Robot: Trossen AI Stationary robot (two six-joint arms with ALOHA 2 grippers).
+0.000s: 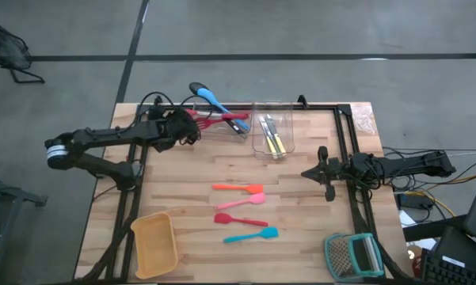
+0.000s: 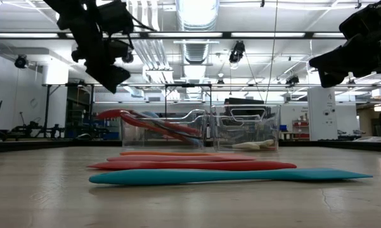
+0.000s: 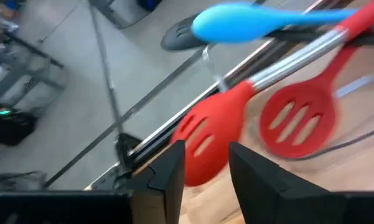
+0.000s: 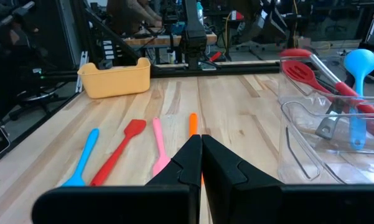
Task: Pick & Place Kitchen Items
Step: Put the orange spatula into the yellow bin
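I have the clear tub [image 1: 226,119] at the table's far edge as the drop point, so the left gripper [image 3: 206,163] hangs just beside it, jaws parted and empty over the red slotted spoons [image 3: 249,124] (heads overhanging the rim). The right gripper [image 4: 201,163] waits clenched.

Two long red slotted spoons [image 1: 214,123], a blue spoon [image 1: 213,98] and a black spoon [image 1: 196,89] leaned out of one clear tub, and yellow-handled cutlery [image 1: 274,142] lay in the next. Orange [image 1: 238,188], pink [image 1: 242,201], red [image 1: 239,219] and teal [image 1: 253,235] spatulas lay flat in a row on the desk.
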